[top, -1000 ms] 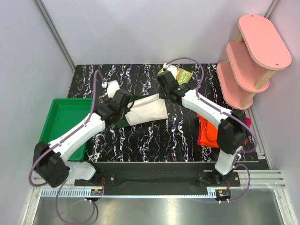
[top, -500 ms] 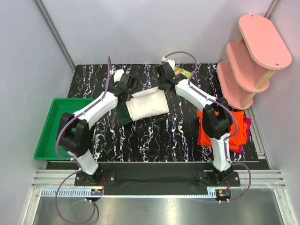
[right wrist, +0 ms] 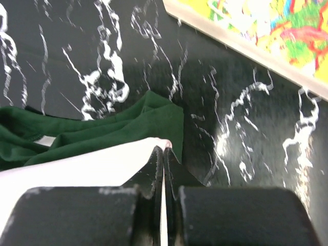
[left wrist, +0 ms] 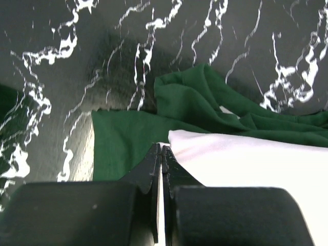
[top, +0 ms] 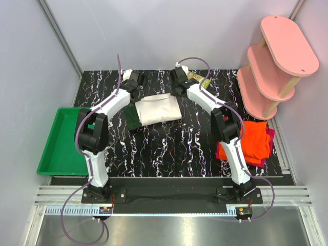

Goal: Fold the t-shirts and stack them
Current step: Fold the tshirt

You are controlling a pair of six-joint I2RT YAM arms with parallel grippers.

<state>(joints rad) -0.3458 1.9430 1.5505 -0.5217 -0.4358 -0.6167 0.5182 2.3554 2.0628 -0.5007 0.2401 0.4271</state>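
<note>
The cream-white t-shirt [top: 156, 108] lies folded into a rough rectangle at the middle of the black marbled table [top: 179, 148], a little towards the far side. Its dark green sleeve [top: 134, 122] sticks out at the near left corner. More green cloth bunches along the far edge, as both wrist views show me.

Both arms reach over to that far edge. The left gripper [left wrist: 161, 149] sits at the shirt's far left corner. Its jaws are pressed together, and a thin strip of cream cloth is caught between them. The tips sit right where the cream panel meets the green fabric. The right gripper [right wrist: 163, 149] is at the far right corner in the same state: jaws closed tight, a sliver of white cloth pinched between them, a green fold just beyond the tips. So I have the shirt held at both far corners, with its body lying on the table on the near side of the jaws.

The orange t-shirt [top: 253, 138] lies crumpled on the magenta-red t-shirt [top: 270, 134] at the right side of the table, well apart from the grippers. An illustrated book [right wrist: 266, 31] lies just beyond the right gripper, apart from the shirt. The green tray [top: 61, 143] sits on the table's left end, and a pink shelf [top: 277, 56] stands at the far right.
</note>
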